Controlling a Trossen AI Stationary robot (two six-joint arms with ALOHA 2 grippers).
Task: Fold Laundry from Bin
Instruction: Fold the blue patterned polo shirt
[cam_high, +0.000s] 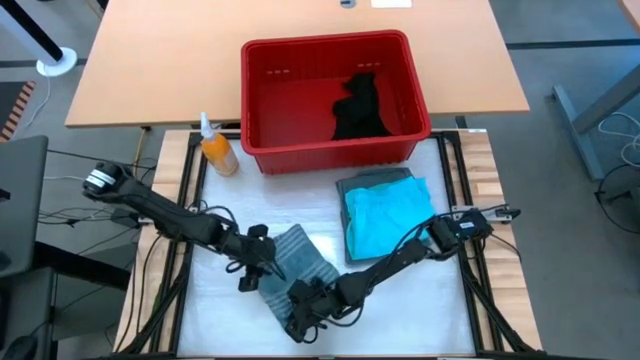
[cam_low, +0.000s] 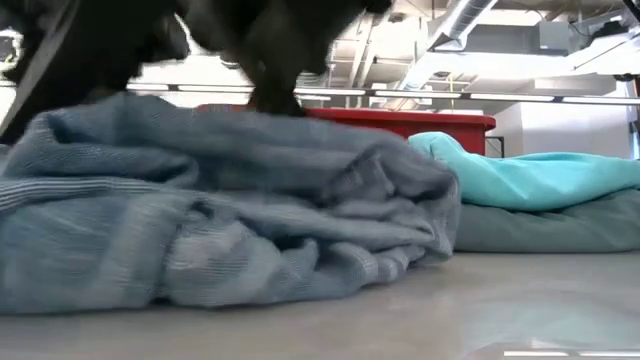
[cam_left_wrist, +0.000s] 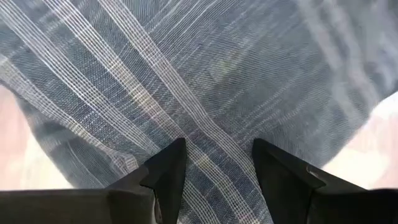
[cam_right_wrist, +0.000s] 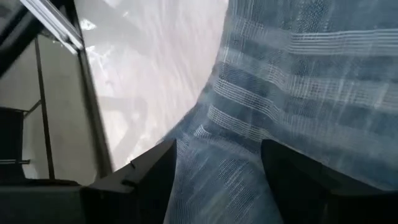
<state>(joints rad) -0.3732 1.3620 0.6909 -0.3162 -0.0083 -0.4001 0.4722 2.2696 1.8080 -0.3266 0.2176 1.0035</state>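
Observation:
The blue-grey striped shirt lies bunched in a thick bundle on the white work surface, near the front edge. My left gripper stands open at the bundle's left side, slanting down, with striped cloth filling the gap between its fingers. My right gripper stands open at the bundle's near end, over the cloth's edge. The red bin stands at the far side with a black garment inside. My left gripper's open fingers straddle the shirt's cloth from above and the left; whether their tips touch it I cannot tell. My right gripper's open fingers straddle the shirt's near edge, slanting down; whether they touch I cannot tell.
A folded turquoise garment lies on a folded grey-green one to the right of the shirt, in front of the bin. An orange spray bottle stands left of the bin. Bare white surface lies to the near right.

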